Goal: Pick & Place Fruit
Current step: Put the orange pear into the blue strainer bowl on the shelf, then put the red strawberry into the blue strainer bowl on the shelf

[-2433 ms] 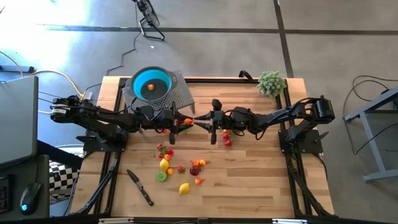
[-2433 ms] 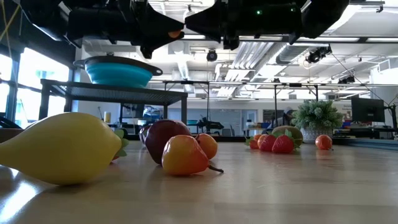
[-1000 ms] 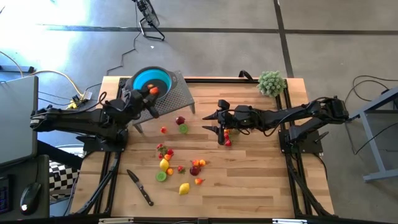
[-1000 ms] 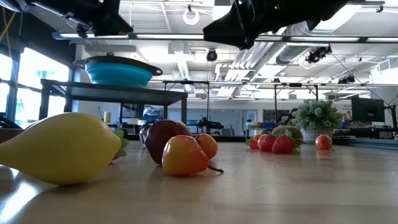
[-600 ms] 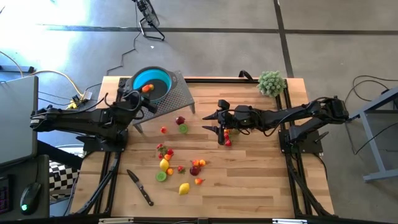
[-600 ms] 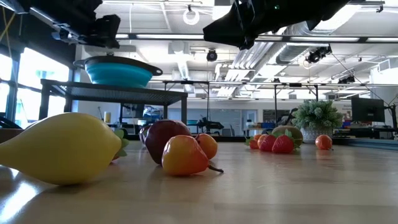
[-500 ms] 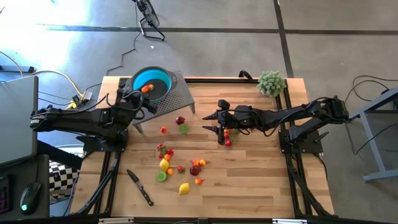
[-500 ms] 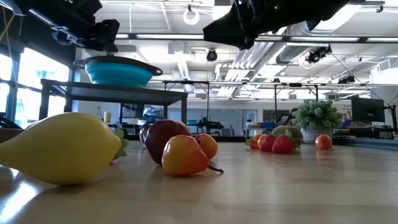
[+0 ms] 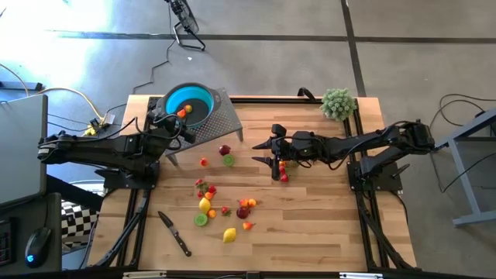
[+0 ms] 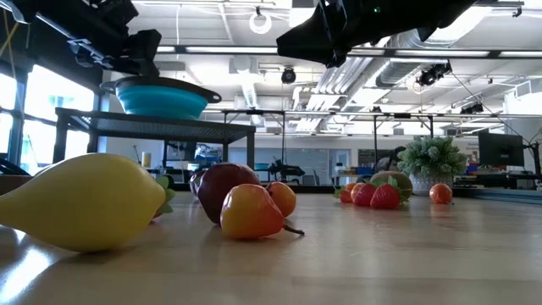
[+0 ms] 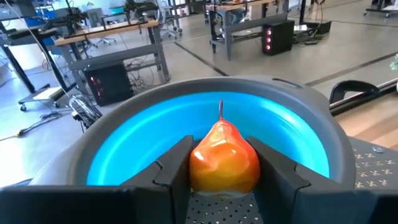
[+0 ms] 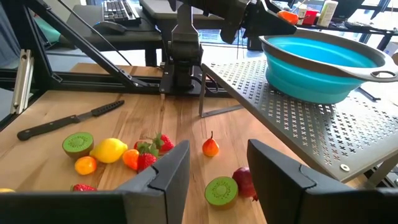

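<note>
My left gripper point(image 9: 180, 115) is shut on an orange pear point(image 11: 224, 158) just above the near-left rim of the teal bowl point(image 9: 190, 101), which stands on a perforated grey platform point(image 9: 221, 122). Several small fruits point(image 9: 221, 208) lie on the wooden table: a lemon point(image 10: 80, 202), strawberries point(image 12: 152, 149), kiwi halves point(image 12: 221, 190) and a maroon fruit point(image 9: 225, 149). My right gripper point(image 9: 263, 153) hangs open above the table's middle, to the right of a kiwi half and the maroon fruit, with nothing between its fingers point(image 12: 166, 169). My left gripper pinches the pear's wide body point(image 11: 198, 167) between its two fingers, one on each side. The fingers come nearly level from the bowl's near-left side. The pear is lifted clear over the bowl, its stem point(image 11: 220, 109) pointing away from the wrist.
A black-handled knife point(image 9: 175, 233) lies near the table's front left. A fuzzy green plant ball point(image 9: 338, 102) sits at the far right corner. The platform's legs point(image 10: 63, 135) stand on the table's far left. Bare wood lies toward the front right.
My left gripper, still shut on the pear, has tipped downward, turned at the wrist and sunk a little toward the bowl, carrying the pear from beside my right gripper to over the bowl.
</note>
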You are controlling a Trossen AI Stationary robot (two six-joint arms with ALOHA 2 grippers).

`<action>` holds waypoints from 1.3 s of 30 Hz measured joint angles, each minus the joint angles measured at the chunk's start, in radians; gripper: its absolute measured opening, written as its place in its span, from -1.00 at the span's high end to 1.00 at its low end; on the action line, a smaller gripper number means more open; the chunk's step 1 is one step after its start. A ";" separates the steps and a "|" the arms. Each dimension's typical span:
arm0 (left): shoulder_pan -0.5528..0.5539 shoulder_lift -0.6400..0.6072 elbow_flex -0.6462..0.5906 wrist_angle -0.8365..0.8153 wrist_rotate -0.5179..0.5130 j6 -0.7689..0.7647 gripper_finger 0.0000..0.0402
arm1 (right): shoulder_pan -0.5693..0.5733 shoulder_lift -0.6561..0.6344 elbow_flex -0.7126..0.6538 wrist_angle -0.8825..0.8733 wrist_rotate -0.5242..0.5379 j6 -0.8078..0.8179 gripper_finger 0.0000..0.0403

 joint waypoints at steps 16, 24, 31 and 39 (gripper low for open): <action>0.000 -0.001 0.000 0.006 0.001 0.000 0.13 | 0.000 0.000 0.000 0.000 0.000 0.000 0.24; 0.000 -0.001 0.000 0.044 0.030 0.022 0.39 | 0.000 0.000 0.000 0.000 0.000 0.000 0.24; 0.000 -0.002 0.000 0.049 0.175 0.028 0.76 | 0.000 0.000 0.000 0.000 0.000 0.000 0.24; 0.000 -0.002 0.000 0.130 0.404 0.136 0.99 | 0.000 0.000 0.000 0.000 0.000 0.000 0.24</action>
